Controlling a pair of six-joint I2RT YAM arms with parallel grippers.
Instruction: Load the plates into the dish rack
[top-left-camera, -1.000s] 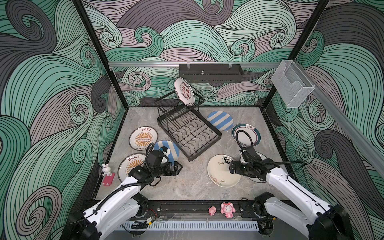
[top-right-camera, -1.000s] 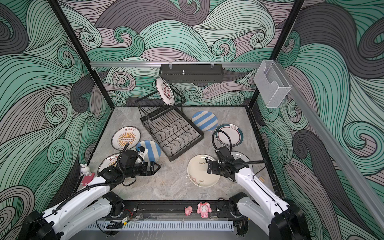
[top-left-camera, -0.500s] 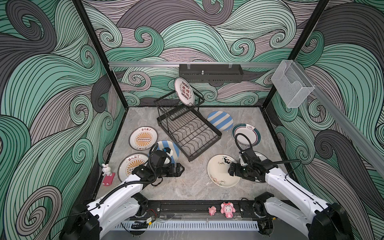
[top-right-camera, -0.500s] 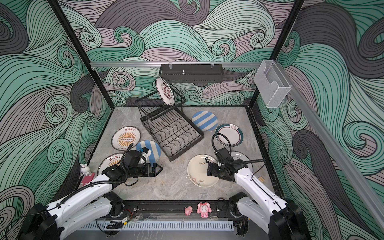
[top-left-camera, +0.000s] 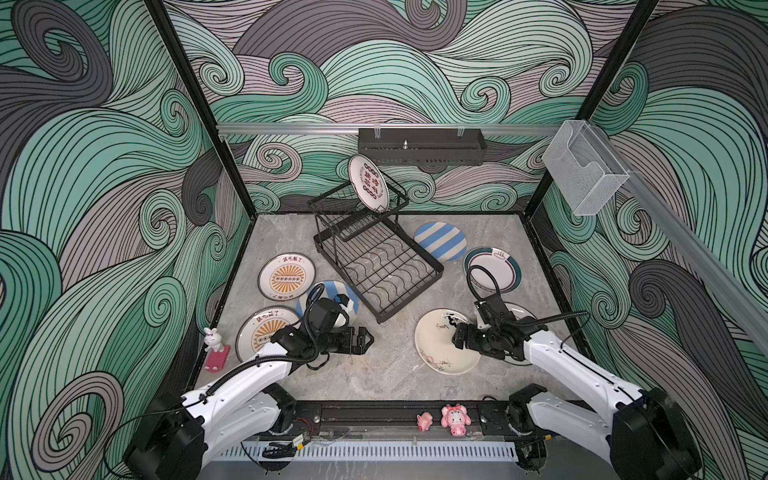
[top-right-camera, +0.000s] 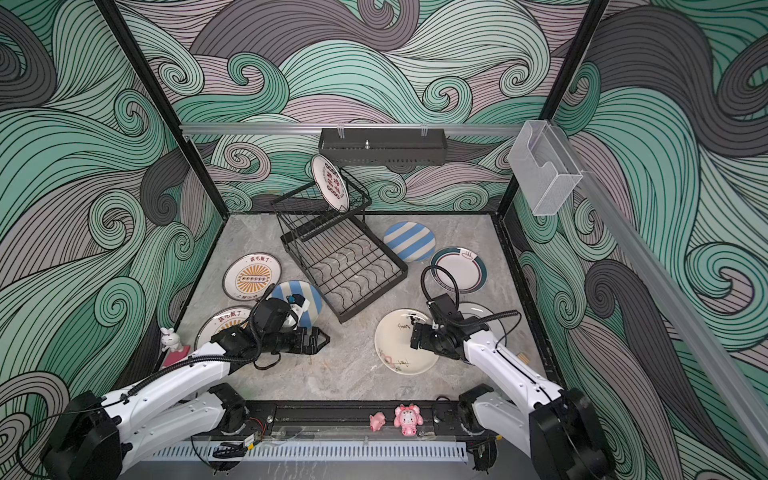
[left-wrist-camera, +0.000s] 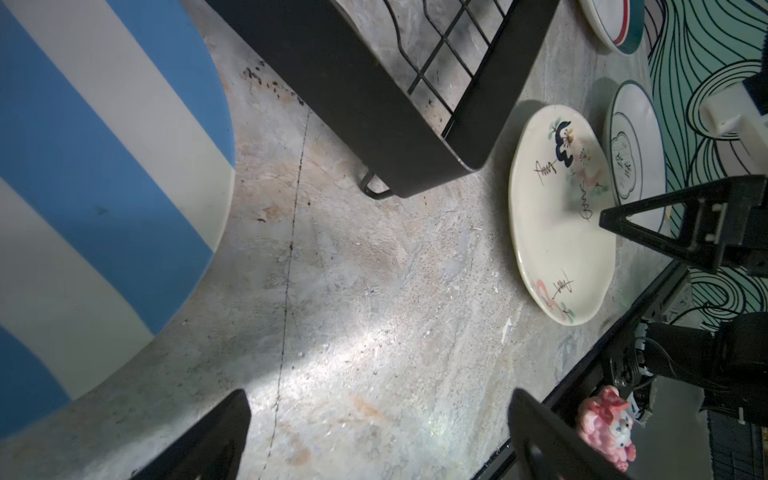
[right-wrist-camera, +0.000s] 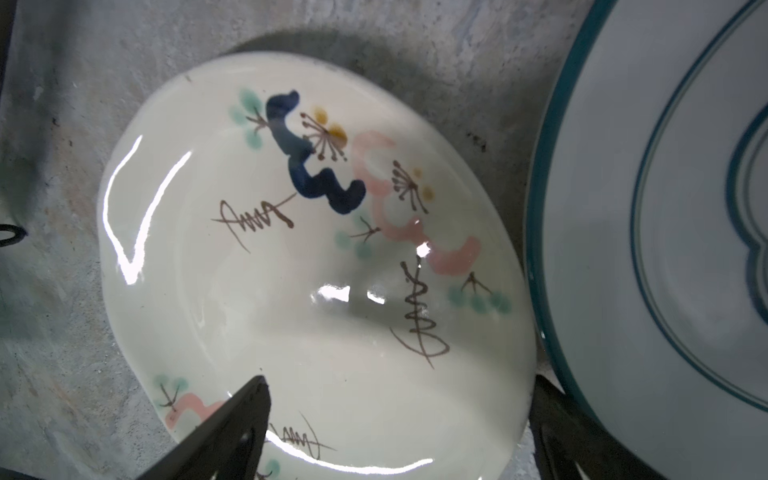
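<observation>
**Q:** What changed on the rig over the last second?

**A:** Very little on the right. I had the right pincer (top-left-camera: 455, 337) low over the cream plate (top-left-camera: 432, 347), and it sat almost where it had been a second earlier. Its jaws were spread wide and pinched nothing. In the right wrist view one fingertip (right-wrist-camera: 237, 424) hung above the glaze. The other lay outside the rim, on the side of the teal-ringed plate (right-wrist-camera: 665, 208).

**Q:** And the left?

**A:** The left pincer (top-left-camera: 368, 340) had crept toward the middle of the desk (top-left-camera: 374, 374), away from the blue-striped plate (top-left-camera: 322, 289). Its jaws were spread too, with only bare desk between them in the left wrist view.

**Q:** Where did that leave the load?

**A:** Unchanged. Only the red-lettered plate (top-left-camera: 368, 187) stood on edge in the upper basket of the dish rack (top-left-camera: 411, 296). I counted seven plates lying flat on the desk around the rack, the cream plate among them.

**Q:** Your reading?

**A:** I judged the right side set to pinch the cream plate's rim, with no grip made yet. The left looked to be moving in to help. I noted a risk that a glossy rim lying flat could slip out of the jaws.
</observation>
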